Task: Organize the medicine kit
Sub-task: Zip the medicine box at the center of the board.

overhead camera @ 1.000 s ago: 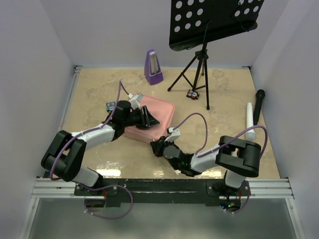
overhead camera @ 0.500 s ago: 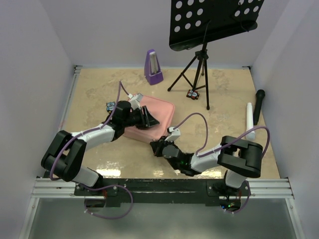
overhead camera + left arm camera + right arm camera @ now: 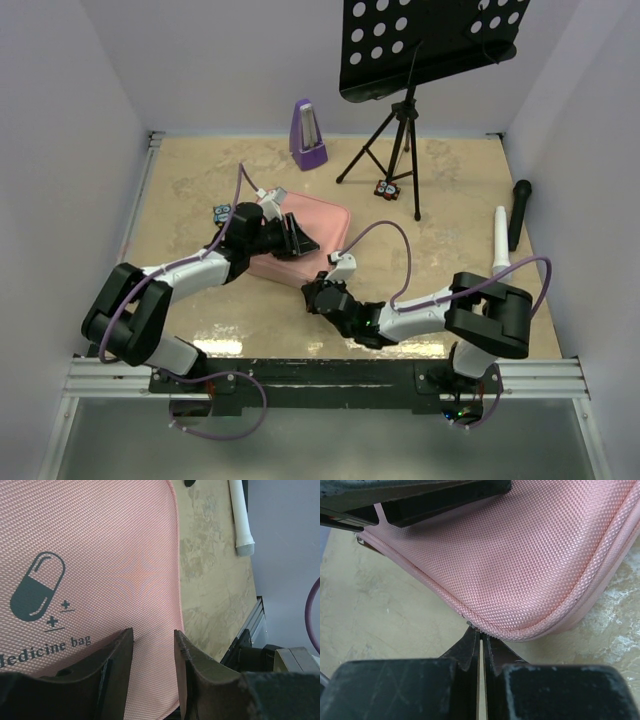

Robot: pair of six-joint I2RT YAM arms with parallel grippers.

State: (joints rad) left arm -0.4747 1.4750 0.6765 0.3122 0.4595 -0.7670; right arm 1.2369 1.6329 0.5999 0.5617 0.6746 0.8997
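Since a second ago the right gripper (image 3: 312,293) has stayed in place, and its jaws have gone from a crack apart to clenched. The right elbow has swung out rightward. The left arm has not shifted.

Right jaws: pinched together at the zip seam on the near corner of the medicine kit (image 3: 325,225), a pink square soft-sided zip case. A small metal glint sits at the tips; cannot tell whether it is the zip pull, or whether it is caught.

Left gripper (image 3: 300,238): jaws part-way apart, nothing between them, resting on the lid beside the pill logo.

Kit lies closed, centre-left on the beige marbled table (image 3: 200,170).

Step, as judged: opening the case, with the left steadying and the right at the zip. The next move calls for a firm hold on the pull, then a drag along the seam without lifting the case.

Count:
- pink case: one
- small printed packets: two, one left of the kit (image 3: 221,212), one by the stand's feet (image 3: 387,190)
- purple pyramid metronome (image 3: 308,135): one
- black perforated music stand (image 3: 405,110): one
- black microphone (image 3: 519,212): one
- white tube (image 3: 500,240): one
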